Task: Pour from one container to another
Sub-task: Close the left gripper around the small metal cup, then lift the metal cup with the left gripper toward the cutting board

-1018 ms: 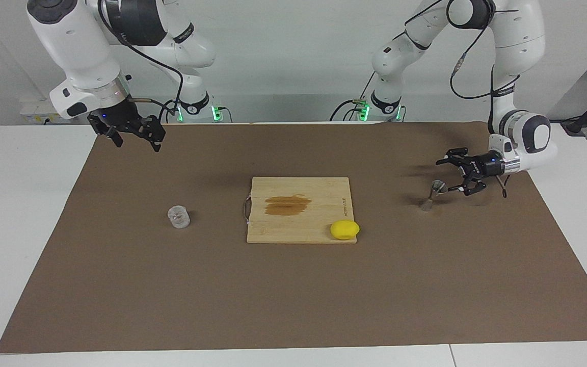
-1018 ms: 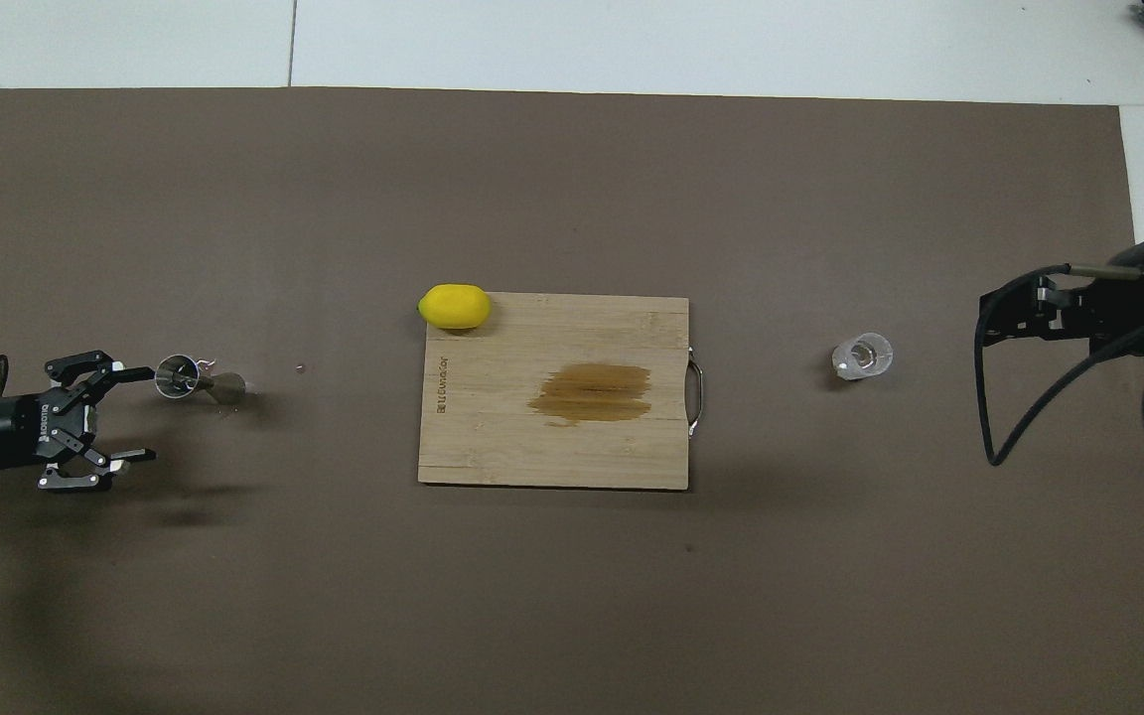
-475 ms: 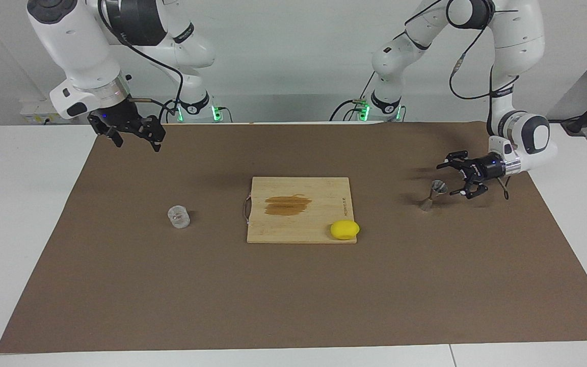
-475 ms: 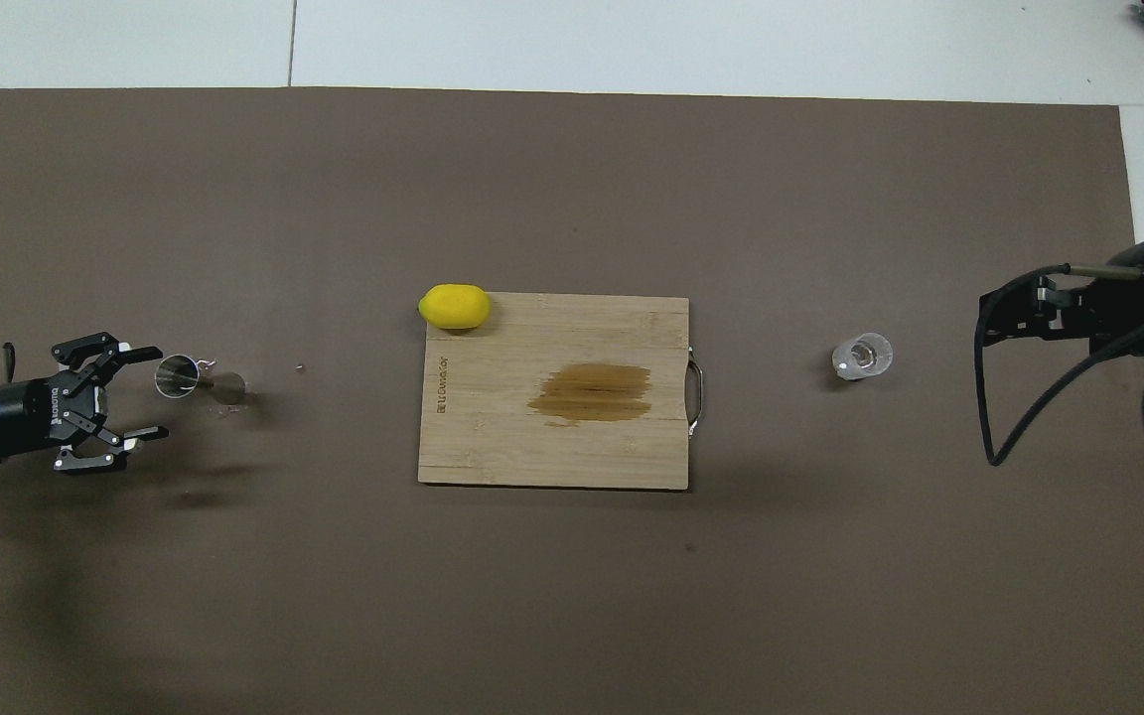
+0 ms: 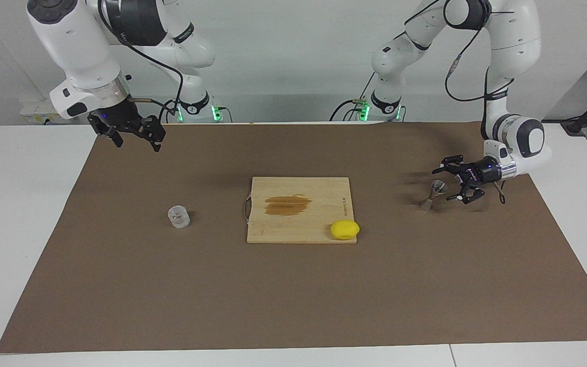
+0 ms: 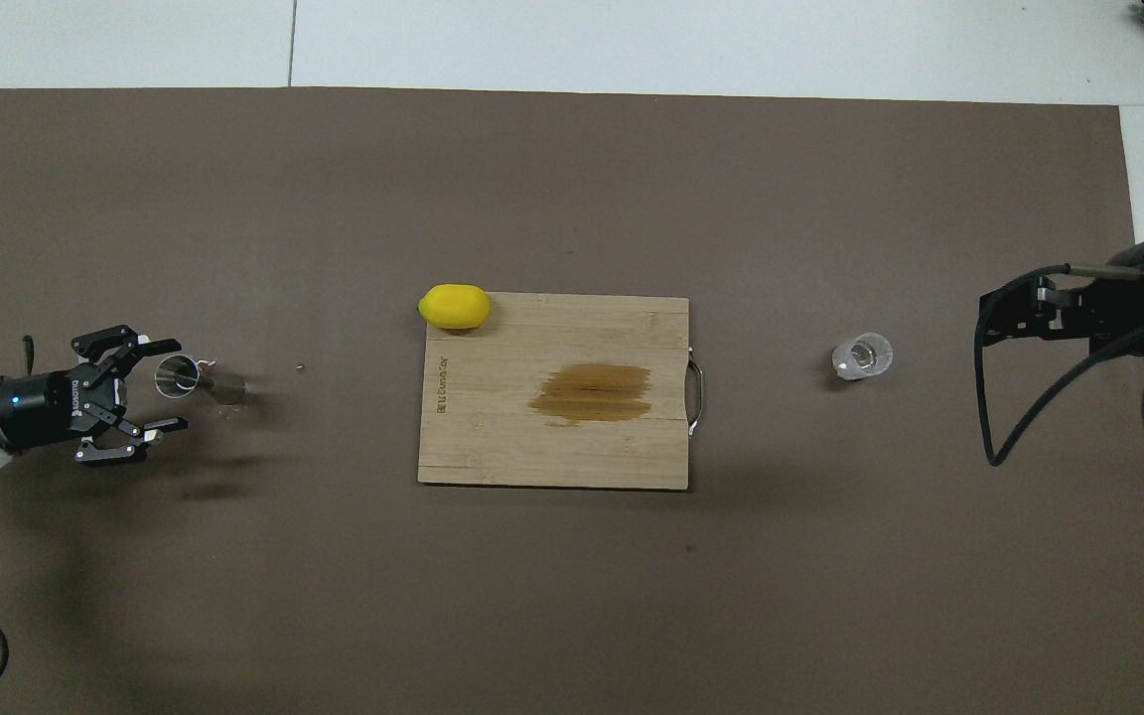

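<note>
Jaws apart: left gripper (image 5: 450,184) beside jigger (image 5: 432,195); right gripper (image 5: 135,138) waits.

A robotics lab set up as a mock kitchen bench. Two white jointed robot arms (image 5: 507,56) stand bolted at one edge of a long white table (image 5: 23,204), black cables looping from their joints and green lights glowing at their bases, against a bare pale wall. A flat brown paper-like mat (image 5: 293,295) covers the work area in place of a countertop. The kitchen things laid on it are sparse and staged: a rectangular light wooden cutting board (image 5: 319,224) with a metal handle and a dark stain, and a yellow lemon (image 5: 344,230) at its corner
</note>
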Robot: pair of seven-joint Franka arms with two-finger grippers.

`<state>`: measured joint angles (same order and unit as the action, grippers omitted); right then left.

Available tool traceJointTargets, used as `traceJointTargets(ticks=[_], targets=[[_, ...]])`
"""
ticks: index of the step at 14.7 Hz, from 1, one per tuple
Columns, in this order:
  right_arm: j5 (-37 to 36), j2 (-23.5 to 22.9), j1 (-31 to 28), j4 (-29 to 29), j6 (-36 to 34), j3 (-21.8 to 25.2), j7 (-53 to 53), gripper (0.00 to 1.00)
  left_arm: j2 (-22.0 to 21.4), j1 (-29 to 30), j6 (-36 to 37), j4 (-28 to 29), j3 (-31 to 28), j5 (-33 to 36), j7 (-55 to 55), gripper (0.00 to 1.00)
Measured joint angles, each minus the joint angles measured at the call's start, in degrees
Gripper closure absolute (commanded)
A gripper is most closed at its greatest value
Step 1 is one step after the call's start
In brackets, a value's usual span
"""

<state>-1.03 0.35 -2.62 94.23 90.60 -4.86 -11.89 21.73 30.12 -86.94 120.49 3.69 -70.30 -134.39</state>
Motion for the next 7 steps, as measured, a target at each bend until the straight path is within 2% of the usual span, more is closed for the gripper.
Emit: traceJointTargets(ticks=[2, 7], targets=[[0.0, 0.0, 0.0, 0.0, 0.0, 0.0, 0.0, 0.0, 0.0, 0.0, 0.0, 0.0, 0.0, -0.2, 0.0, 0.02], [0.0, 0.0, 0.0, 0.0, 0.0, 0.0, 0.0, 0.0, 0.0, 0.0, -0.1, 0.0, 0.0, -0.6, 0.0, 0.14]])
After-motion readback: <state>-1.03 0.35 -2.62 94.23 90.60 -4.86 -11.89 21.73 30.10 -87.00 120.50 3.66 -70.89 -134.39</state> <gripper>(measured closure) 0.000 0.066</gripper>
